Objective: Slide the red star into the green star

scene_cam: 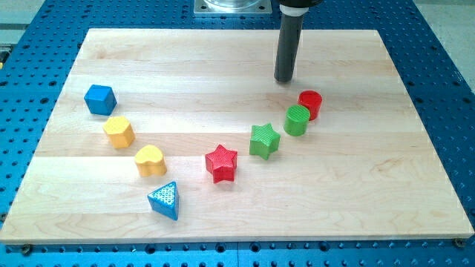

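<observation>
The red star [221, 163] lies on the wooden board a little below centre. The green star [264, 140] lies just up and to its right, a small gap between them. My tip [284, 79] rests on the board near the view's top, well above both stars and above the green cylinder. The rod stands upright and touches no block.
A green cylinder [297, 120] and a red cylinder [310, 104] sit close together right of the green star. A blue cube [99, 99], a yellow block [119, 131], a yellow heart [151, 160] and a blue triangle [165, 199] lie at the left. The board edge [237, 239] runs along the bottom.
</observation>
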